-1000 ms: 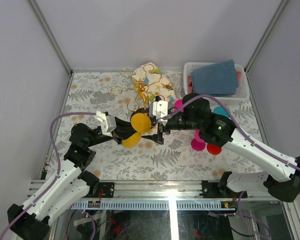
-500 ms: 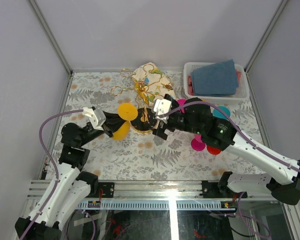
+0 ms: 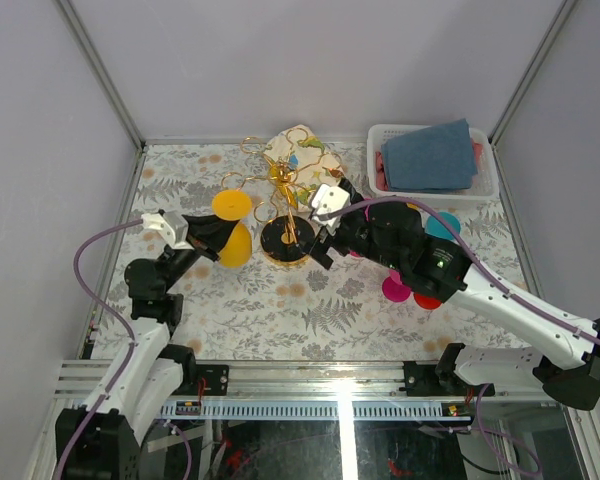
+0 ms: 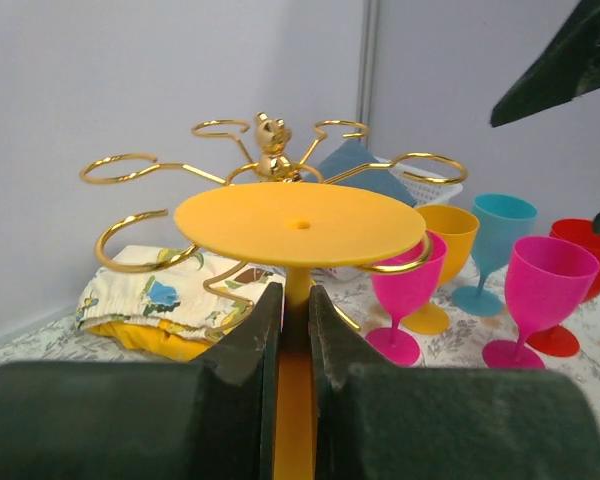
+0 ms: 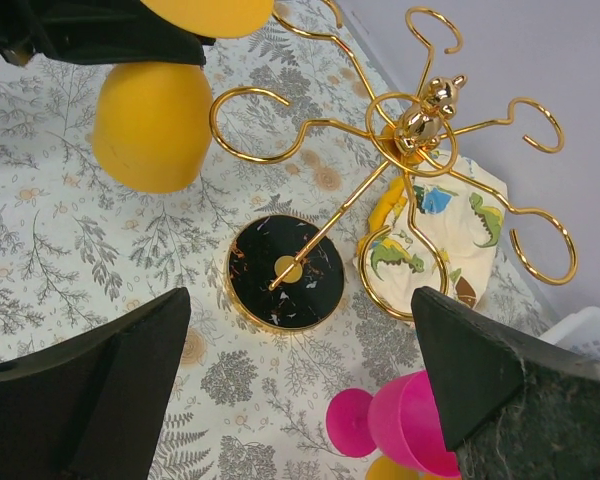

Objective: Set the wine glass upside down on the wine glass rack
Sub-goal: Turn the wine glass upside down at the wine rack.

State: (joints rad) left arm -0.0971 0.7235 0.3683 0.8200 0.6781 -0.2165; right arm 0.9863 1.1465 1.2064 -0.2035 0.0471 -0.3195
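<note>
Top external view: the left gripper (image 3: 212,232) has its jaws closed on the stem of the yellow wine glass (image 3: 234,240). It holds the glass upside down above the counter (image 3: 180,300), foot on top and bowl mouth down, just left of the wine glass rack (image 3: 285,190) and near its left loops. The right gripper (image 3: 318,225) hangs just right of the rack's black base with its jaws spread wide and nothing between them. A white basket (image 3: 380,135) with a blue cloth (image 3: 435,155) sits at the far right.

Left wrist view: the dark fingers (image 4: 245,340) pinch the yellow stem, and the glass's flat foot lies level in front of the gold loops, not hung on any of them. Pink, teal, red and yellow glasses (image 4: 545,285) stand to the right.

Right wrist view: the jaws stand wide apart over the rack's base. The inverted yellow bowl hangs beside one curled arm, apart from it. A patterned cloth (image 5: 430,245) lies behind the rack.
</note>
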